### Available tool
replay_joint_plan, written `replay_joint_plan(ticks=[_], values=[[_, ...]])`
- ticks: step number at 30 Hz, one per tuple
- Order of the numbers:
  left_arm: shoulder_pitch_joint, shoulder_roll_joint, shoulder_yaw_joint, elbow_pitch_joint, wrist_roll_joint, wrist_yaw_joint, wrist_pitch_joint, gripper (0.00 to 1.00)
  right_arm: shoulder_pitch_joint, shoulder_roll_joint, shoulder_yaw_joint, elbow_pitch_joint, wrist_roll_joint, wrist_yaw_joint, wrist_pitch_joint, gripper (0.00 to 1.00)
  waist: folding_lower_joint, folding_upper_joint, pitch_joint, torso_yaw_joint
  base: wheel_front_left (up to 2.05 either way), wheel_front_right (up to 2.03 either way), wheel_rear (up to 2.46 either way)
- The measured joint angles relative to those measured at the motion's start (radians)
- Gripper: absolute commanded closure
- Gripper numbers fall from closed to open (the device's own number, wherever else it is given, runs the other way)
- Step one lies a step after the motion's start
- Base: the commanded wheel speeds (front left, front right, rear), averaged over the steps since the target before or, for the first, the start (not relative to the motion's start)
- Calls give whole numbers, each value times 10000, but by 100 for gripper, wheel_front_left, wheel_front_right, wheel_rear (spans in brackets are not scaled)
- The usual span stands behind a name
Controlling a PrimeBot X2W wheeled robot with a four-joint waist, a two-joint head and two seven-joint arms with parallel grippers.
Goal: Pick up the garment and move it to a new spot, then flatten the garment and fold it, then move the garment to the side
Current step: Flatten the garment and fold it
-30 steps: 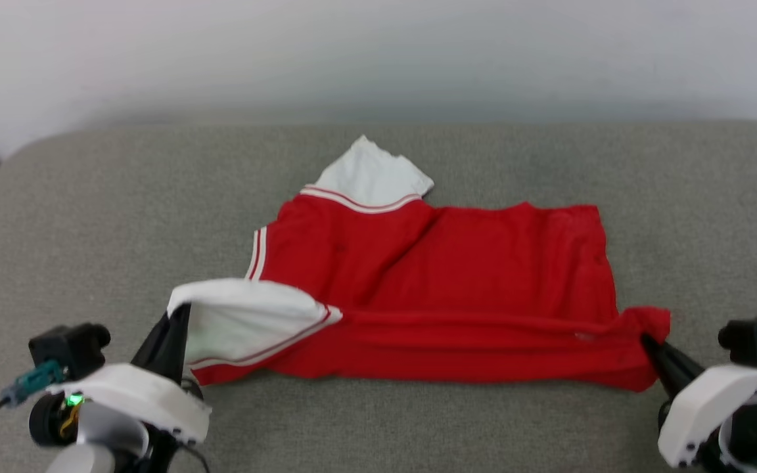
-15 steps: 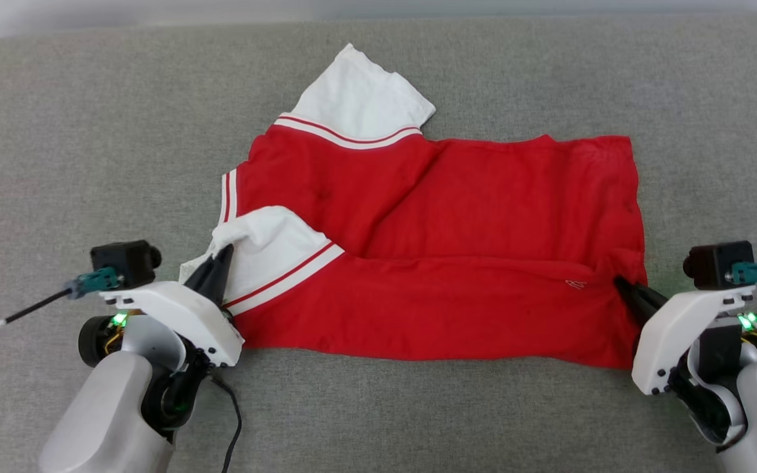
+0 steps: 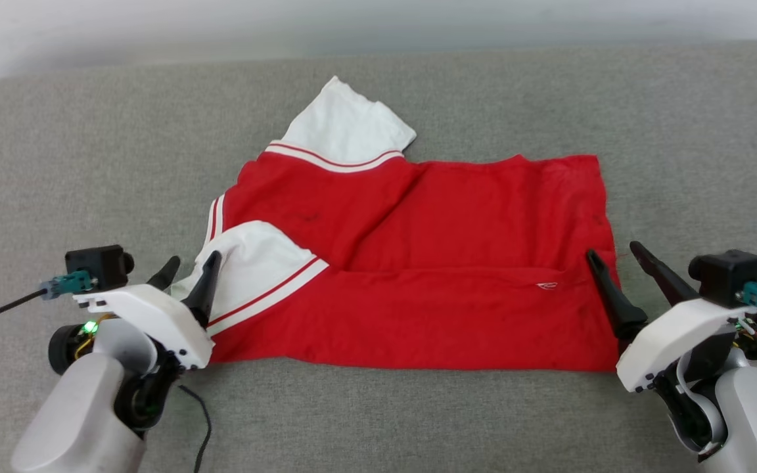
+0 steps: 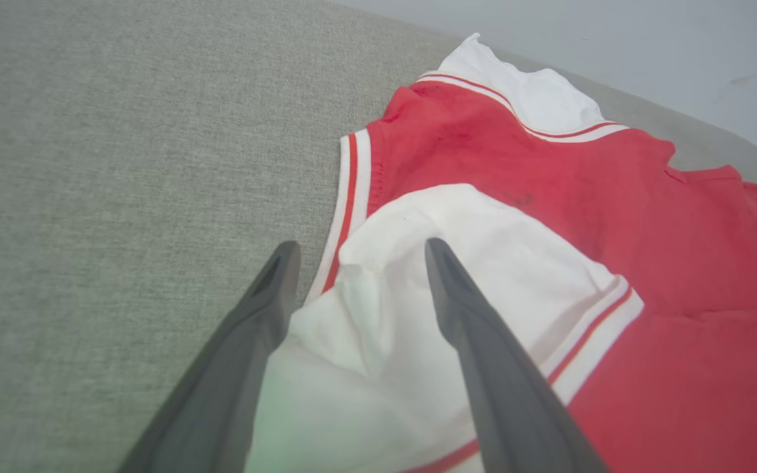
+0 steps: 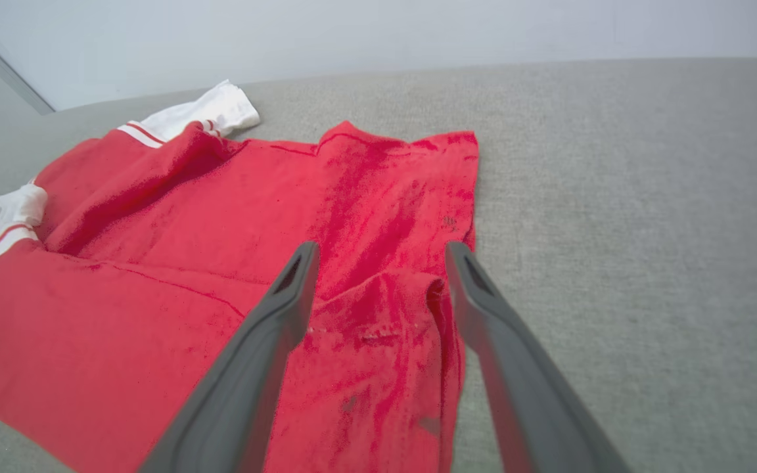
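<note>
From where I stand, the garment (image 3: 457, 263) lies spread across the middle of the grey cloth worktop (image 3: 89, 164). Its red body is doubled over along the near edge. One white sleeve (image 3: 345, 128) points to 11 o'clock, and the other sleeve (image 3: 253, 263) is folded onto the red at 9 o'clock.

The head view takes in both arms at once. The left tool (image 3: 192, 261) sits at 8 o'clock and the right tool (image 3: 612, 249) at 4 o'clock, one at each end of the fold. That view also catches a tiny white logo (image 3: 547, 285) near the right end.

The left wrist view comes in closer. The left tool (image 4: 360, 244) is spread, with one finger over bare grey cloth and the other over the white sleeve, pinching nothing. The striped trim (image 4: 352, 197) runs just beyond its tips.

The right wrist view shows the right tool (image 5: 382, 245) spread as well. A rumpled red hem corner (image 5: 385, 315) lies loose between its fingers, and a pale wall (image 5: 378, 33) stands behind.
</note>
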Motion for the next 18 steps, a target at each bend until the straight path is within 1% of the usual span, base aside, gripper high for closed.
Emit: replay_joint_plan(ticks=[4, 7, 11, 14, 18], values=[[354, 527, 121, -512, -104, 230, 523, 0, 327, 245, -355, -272, -324, 0, -991, 0, -1, 0, -464, -153, 0, 0, 0], [706, 1091, 134, -1216, -234, 441, 1436, 0, 658, 489, -606, -556, -491, 2, -1271, 0, -1, 0, -833, -293, 0, 0, 0], [1308, 1962, 98, -2132, -619, 667, 3156, 0, 1112, 775, -765, -955, -660, 0, -1244, 0, -2, 0, -1214, -550, 0, 0, 0], [1827, 2506, 46, -2811, -1039, 924, 4477, 0, 1423, 941, -807, -1260, -734, 0, -1137, 0, -3, 0, -1370, -801, 0, 0, 0], [2437, 2945, 96, -3475, -1515, 1396, 5607, 0, 1631, 1104, -828, -1632, -840, 0, -972, 0, -3, 0, -1393, -1122, 0, 0, 0]])
